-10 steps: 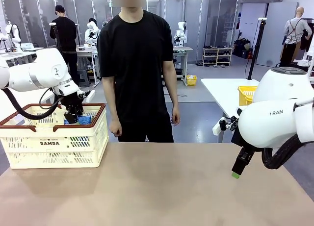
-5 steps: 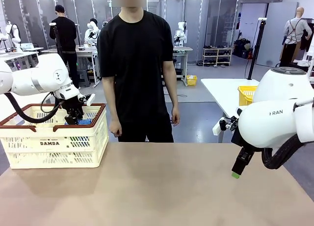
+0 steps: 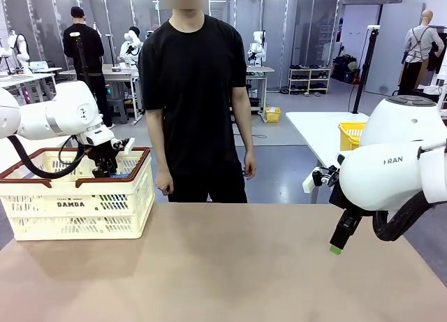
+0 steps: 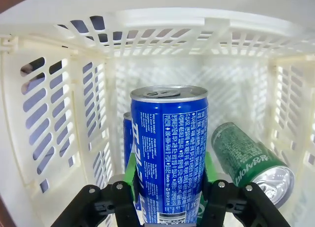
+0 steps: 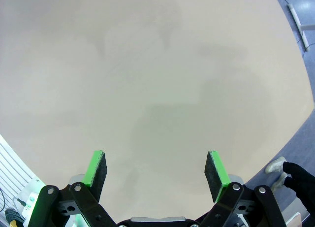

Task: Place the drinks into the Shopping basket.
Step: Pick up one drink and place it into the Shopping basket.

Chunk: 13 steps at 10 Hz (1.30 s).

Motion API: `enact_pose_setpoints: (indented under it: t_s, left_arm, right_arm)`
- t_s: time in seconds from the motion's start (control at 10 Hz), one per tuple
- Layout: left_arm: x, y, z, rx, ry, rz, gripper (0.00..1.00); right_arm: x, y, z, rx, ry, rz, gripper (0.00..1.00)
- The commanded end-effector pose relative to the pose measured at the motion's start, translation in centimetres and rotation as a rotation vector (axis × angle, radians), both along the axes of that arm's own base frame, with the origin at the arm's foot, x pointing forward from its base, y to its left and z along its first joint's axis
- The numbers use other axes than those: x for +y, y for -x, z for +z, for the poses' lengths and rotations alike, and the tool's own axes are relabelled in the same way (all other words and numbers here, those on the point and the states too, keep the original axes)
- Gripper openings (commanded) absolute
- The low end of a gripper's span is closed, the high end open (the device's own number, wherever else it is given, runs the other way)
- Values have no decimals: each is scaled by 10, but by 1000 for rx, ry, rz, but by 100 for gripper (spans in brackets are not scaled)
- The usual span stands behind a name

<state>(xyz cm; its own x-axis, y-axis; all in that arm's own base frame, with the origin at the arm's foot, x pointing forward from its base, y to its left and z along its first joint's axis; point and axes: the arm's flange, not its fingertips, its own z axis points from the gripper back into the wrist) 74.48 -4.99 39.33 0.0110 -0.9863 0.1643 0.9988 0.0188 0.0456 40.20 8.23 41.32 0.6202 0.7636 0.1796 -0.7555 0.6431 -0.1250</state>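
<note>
the left end effector (image 4: pixel 167 187) reaches down inside the large cream-white rectangular plastic shopping basket (image 3: pixel 73 210), whose walls are cut with rows of narrow slots under a dark brown rim. its green pads (image 4: pixel 130 170) clench the sides of a slim blue metal drink can (image 4: pixel 168 153) with white lettering and a silver top, pull tab facing the wrist camera. in the front view the left end effector (image 3: pixel 105 170) sits just below the rim near the basket's right end, with a sliver of blue visible beside it.

behind the gripped can, to its left in the wrist view, the edge of a second blue can (image 4: pixel 127 141) shows. a green metal can (image 4: pixel 251 158) with white marks lies on its side on the basket floor, silver end toward the camera, just beside the held can.

the right end effector (image 5: pixel 155 170) hangs released over the smooth, matt beige worktop (image 3: pixel 244 266), its two flat green-faced fingers (image 5: pixel 94 169) spread wide with nothing between them. in the front view it (image 3: pixel 337 246) hovers above the worktop's right side, well apart from the basket. a person in a black t-shirt (image 3: pixel 194 91) stands at the far edge, arms down.
</note>
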Motion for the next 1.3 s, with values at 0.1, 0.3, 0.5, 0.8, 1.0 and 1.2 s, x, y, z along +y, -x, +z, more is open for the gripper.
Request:
enact_pose_setpoints:
  t_s: [0.1, 0.3, 0.5, 0.8, 1.0, 1.2]
  left_arm:
    - [1, -3, -1, 5, -22, 12, 57]
    - [4, -3, -4, 8, -29, 13, 57]
    - [4, -4, -9, 17, -26, 17, 57]
    - [4, -7, -20, 28, -9, 16, 57]
    - [4, -8, -27, 30, -16, 8, 57]
    - [6, -7, -31, 38, -32, 6, 57]
  right_arm:
    - [1, 1, 0, -12, 3, -10, 100]
    - [1, 1, 0, -12, 3, -10, 100]
    - [1, 1, 0, -12, 3, -10, 100]
    - [1, 1, 0, -12, 3, -10, 100]
    - [1, 1, 0, -12, 3, -10, 100]
    - [1, 1, 0, -12, 3, -10, 100]
